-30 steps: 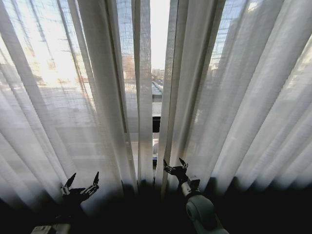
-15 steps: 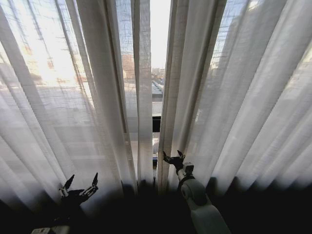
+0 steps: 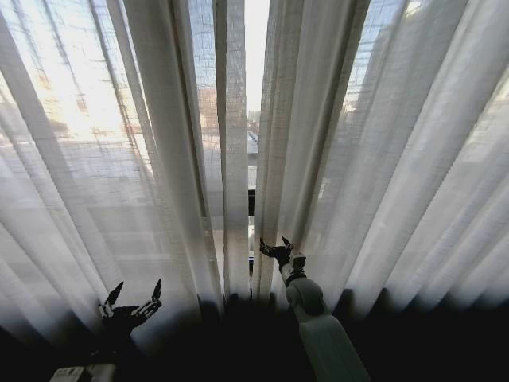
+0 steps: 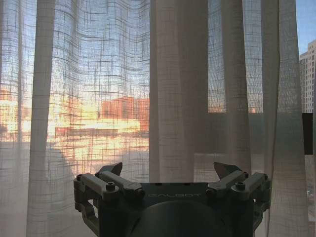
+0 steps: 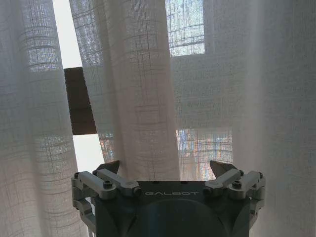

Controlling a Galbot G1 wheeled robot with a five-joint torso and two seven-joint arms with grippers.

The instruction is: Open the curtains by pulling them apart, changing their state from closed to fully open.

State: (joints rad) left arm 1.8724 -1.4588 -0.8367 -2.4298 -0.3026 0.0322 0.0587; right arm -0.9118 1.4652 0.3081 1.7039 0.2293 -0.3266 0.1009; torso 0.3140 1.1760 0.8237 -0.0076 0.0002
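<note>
The curtains (image 3: 231,159) are hanging across the whole window, two sheer cream panels in long pleats, meeting near the middle with only a narrow bright slit between their inner edges. In the left wrist view the left curtain panel (image 4: 177,89) is hanging just ahead of the fingers; in the right wrist view the right curtain panel (image 5: 143,89) is doing the same, with a dark window frame bar (image 5: 81,101) showing through the slit beside it.

The right gripper (image 3: 276,248) is reaching up at the inner edge of the right panel, right beside the slit, fingers spread wide and gripping nothing; cannot tell if a fingertip is touching the fabric. The left gripper (image 3: 131,301) is sitting low at the foot of the left panel, well apart from the slit, also spread wide and holding nothing.

"GALBOT" is reading on each gripper body in both wrist views.
</note>
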